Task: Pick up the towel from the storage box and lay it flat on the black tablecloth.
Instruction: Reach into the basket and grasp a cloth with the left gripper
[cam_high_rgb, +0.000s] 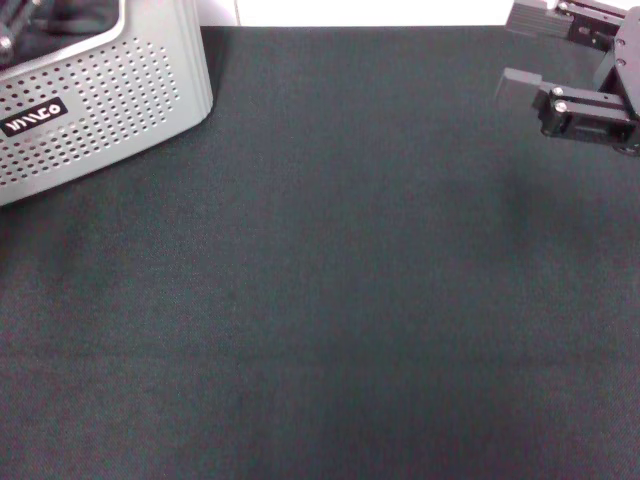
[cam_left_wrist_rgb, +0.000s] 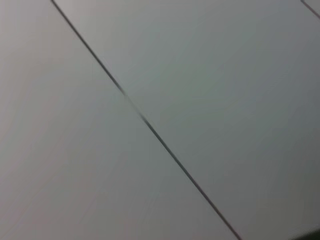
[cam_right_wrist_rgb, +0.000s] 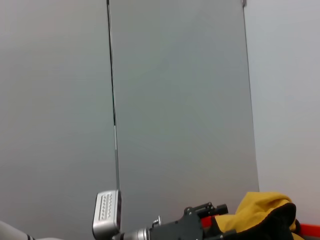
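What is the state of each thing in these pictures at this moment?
Towel: bunched up, yellow side showing, not on the tablecloth.
Storage box: upright on the tablecloth's far left corner.
Black tablecloth: spread flat, no towel on it.
Right gripper: open, empty, above the far right corner.
Left gripper: beside the towel; open.

Storage box (cam_high_rgb: 95, 95) on tablecloth's (cam_high_rgb: 330, 320) far-left

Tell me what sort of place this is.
Probably a robot test bench indoors: a black tablecloth covers the table, a perforated storage box stands at its far left, the right gripper hovers far right, and plain wall panels stand behind.
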